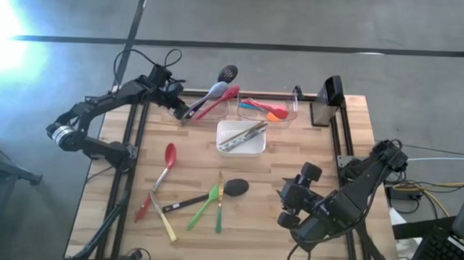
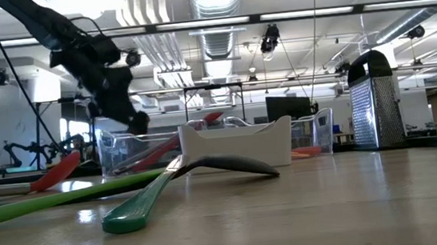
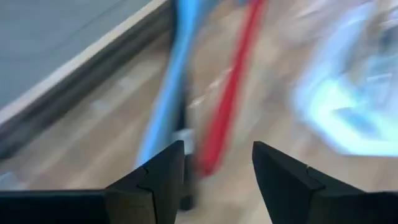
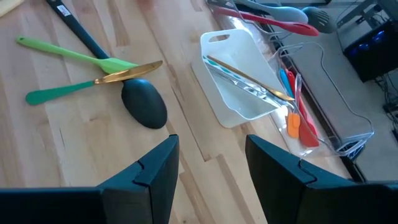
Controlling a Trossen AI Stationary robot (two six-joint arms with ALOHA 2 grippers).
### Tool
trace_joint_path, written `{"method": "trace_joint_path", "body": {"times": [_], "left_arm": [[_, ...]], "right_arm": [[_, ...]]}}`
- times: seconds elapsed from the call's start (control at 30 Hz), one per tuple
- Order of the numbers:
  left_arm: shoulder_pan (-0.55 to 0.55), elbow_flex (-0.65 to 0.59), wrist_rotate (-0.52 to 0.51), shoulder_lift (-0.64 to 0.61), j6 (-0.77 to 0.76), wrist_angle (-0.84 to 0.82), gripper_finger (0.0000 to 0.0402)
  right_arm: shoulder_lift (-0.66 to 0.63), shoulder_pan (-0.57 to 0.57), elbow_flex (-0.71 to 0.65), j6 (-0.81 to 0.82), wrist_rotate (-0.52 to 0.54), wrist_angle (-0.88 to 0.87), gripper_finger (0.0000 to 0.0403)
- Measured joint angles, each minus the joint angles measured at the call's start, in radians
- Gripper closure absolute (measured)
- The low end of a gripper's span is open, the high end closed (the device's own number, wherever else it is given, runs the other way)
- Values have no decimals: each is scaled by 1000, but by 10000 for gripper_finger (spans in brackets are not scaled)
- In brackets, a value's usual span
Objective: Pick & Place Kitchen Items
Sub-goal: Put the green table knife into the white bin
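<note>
Wooden tabletop from above: the left gripper hovers spread at the handle ends of a red spatula and blue spoon, their lengths slanting away across a clear bin. Its wrist view shows both handles just beyond parted fingers; they could slide off. The right gripper waits, released.

White square dish, two clear bins, metal grater on wooden table
</note>
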Motion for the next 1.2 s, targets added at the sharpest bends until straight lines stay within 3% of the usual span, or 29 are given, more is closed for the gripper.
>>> {"method": "trace_joint_path", "body": {"times": [0.17, 0.4, 0.53, 0.67, 0.83, 1.07, 1.2], "left_arm": [[-12, 24, 279, -72, -71, 9, 213], [-149, 14, 313, -236, -113, -10, 221], [-290, -13, 193, -362, -163, -16, 221], [-474, -110, 10, -518, -261, 74, 223], [-686, -303, -136, -705, -418, 333, 223], [-870, -584, -239, -806, -536, 848, 223], [-903, -672, -284, -799, -560, 924, 223]], "right_arm": [[0, 0, -10, 24, 27, 4, 225], [1, -35, -62, -25, 180, 71, 225], [-1, -73, -91, -106, 126, 266, 225], [0, -71, -164, -261, 102, 637, 227], [0, -81, -279, -283, 75, 1011, 236], [30, -115, -398, -55, -4, 1135, 236], [81, -124, -435, 6, -89, 1202, 230]]}}
